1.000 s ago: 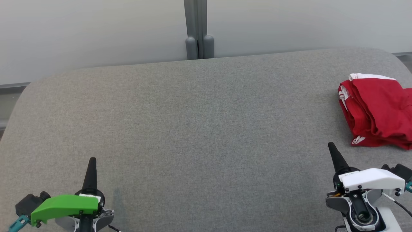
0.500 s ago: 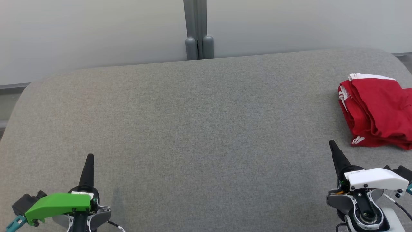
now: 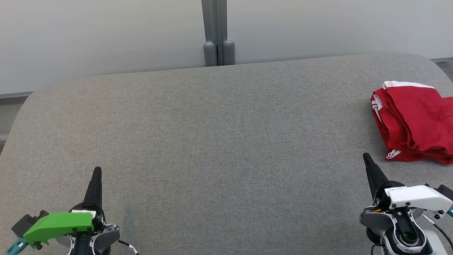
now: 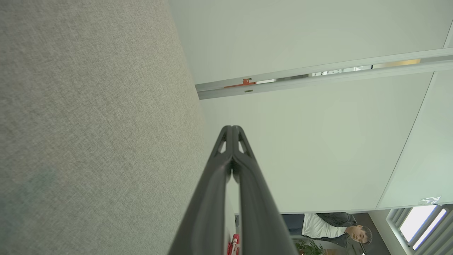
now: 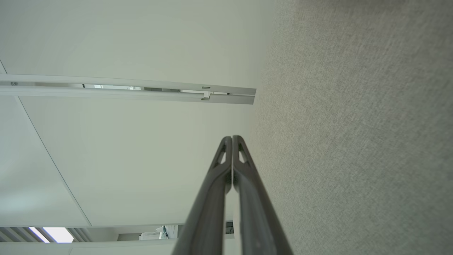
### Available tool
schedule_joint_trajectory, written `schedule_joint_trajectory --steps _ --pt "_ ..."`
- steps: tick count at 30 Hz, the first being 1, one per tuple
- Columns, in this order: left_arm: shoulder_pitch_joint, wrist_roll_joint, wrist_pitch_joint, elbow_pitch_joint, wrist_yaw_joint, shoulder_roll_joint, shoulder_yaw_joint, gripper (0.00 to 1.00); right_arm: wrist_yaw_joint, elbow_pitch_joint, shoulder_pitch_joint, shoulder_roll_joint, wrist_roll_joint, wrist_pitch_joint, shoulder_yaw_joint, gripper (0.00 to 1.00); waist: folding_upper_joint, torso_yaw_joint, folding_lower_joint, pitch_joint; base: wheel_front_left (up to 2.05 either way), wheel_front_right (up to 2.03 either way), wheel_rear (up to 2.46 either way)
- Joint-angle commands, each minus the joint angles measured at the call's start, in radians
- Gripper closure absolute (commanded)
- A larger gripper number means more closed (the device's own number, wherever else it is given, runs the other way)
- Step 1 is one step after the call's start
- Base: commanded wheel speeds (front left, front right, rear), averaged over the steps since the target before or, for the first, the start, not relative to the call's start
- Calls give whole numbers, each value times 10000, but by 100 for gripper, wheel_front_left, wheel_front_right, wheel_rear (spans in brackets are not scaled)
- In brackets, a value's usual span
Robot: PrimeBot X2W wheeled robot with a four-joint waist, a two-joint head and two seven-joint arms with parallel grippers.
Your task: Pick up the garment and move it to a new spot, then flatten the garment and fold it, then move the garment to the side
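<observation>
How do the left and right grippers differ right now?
The left gripper has a green cover; the right gripper has a white one. The right gripper's tip is close to the red garment; the left gripper is far from it. Both are shut and empty.

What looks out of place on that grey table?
Nothing is spilled or damaged. The red garment lies loosely folded at the right side of the table, its layers rumpled and uneven. The left claw and right claw are shut, holding nothing.
</observation>
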Motion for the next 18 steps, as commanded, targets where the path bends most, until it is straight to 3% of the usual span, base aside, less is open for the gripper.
schedule_joint_trajectory --steps 1,18 --pt "-207 -184 61 -76 -73 76 65 100 5 -97 65 -13 231 75 -42 100 0 -1 0 -2 0 0 0" --pt "-219 -1291 372 -186 -92 83 199 100 4 -274 128 36 1318 291 -165 100 0 -13 0 -22 0 0 0"
